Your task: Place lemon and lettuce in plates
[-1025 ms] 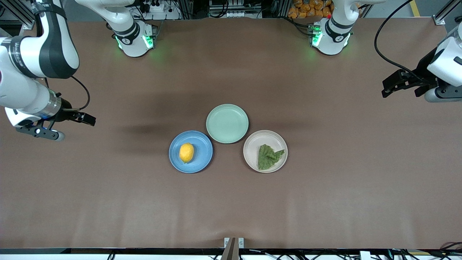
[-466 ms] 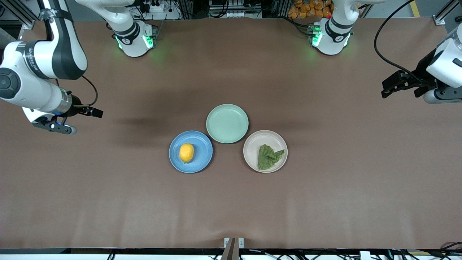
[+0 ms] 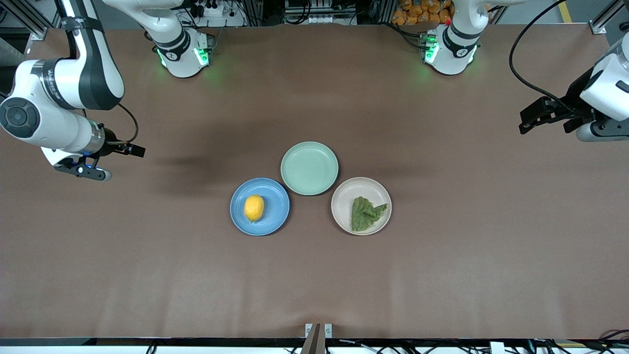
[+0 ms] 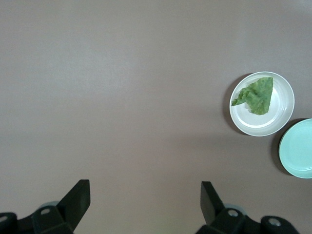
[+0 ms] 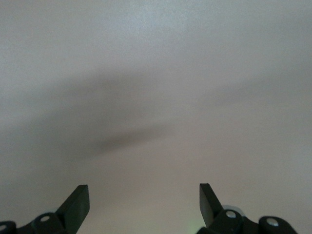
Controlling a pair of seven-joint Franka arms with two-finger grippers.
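Observation:
The yellow lemon (image 3: 254, 208) lies on the blue plate (image 3: 276, 217). Beside it, toward the left arm's end, the dark green lettuce (image 3: 364, 214) rests on the beige-pink plate (image 3: 345, 196). The left wrist view also shows the lettuce (image 4: 256, 95) on its plate (image 4: 274, 123). My left gripper (image 3: 543, 127) hangs open over bare table at the left arm's end, holding nothing (image 4: 145, 195). Over bare table at the right arm's end, my right gripper (image 3: 128, 150) is open and empty as well (image 5: 144, 197).
An empty mint green plate (image 3: 309, 168) touches both other plates, farther from the front camera; its edge shows in the left wrist view (image 4: 300, 148). Brown table (image 3: 442, 275) spreads wide around the three plates. Both arm bases stand along the table's edge farthest from the camera.
The right arm has swung its gripper a little toward the table's middle and toward the bases. The left arm has barely moved. Lemon and lettuce lie as before.

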